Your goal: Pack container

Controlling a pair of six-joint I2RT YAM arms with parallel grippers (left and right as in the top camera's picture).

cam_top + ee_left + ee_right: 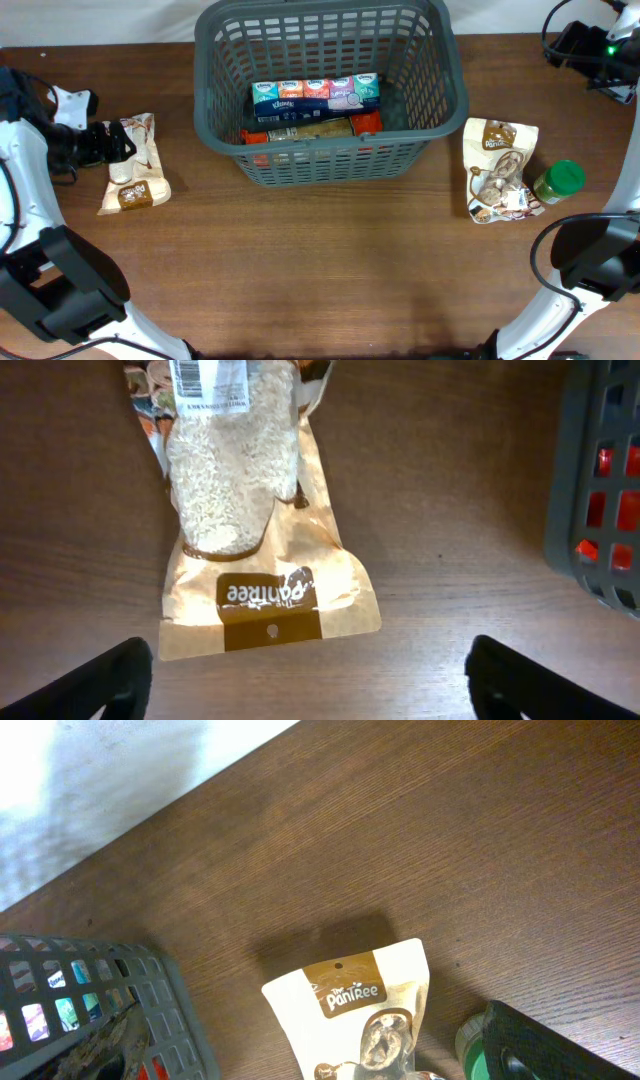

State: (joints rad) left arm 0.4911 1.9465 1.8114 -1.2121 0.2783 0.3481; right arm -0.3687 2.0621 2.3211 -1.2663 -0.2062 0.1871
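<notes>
Step in hand: picking from the loose items on the surface. The left gripper (pixel 122 146) hovers well above the rice bag (pixel 250 510) near the left edge, jaws spread wide w/ nothing between them; in the wrist view the bag's bottom hem lies just ahead of the two fingertips, flat, label up. Looks like either a release or a fresh approach, can't tell which.

The container (pixel 320 165) stands at the middle of the far edge, upright. It's partly packed: a row of tissue packs (pixel 315 95) and, in front of them, a dark pkg w/ red ends (pixel 310 130) on the floor of it. Plenty of room left.

The right gripper (pixel 565 45) is parked by the far right corner, jaws spread, holding nothing. Below it, toward the right edge: a 2nd brown pouch (pixel 500 170) lying flat and, just beside it, a green-lidded jar (pixel 560 180).

Next move, my read: the left side must drop onto the rice bag, pinch across its narrow width (loose grains will sag, so grip near mid-body), lift clear of the rim, then go over to the container.

Surface (pixel 330 270): dark wood-grain, matte. Room: only a pale strip (pixel 80 780) beyond the far edge; no detail.
</notes>
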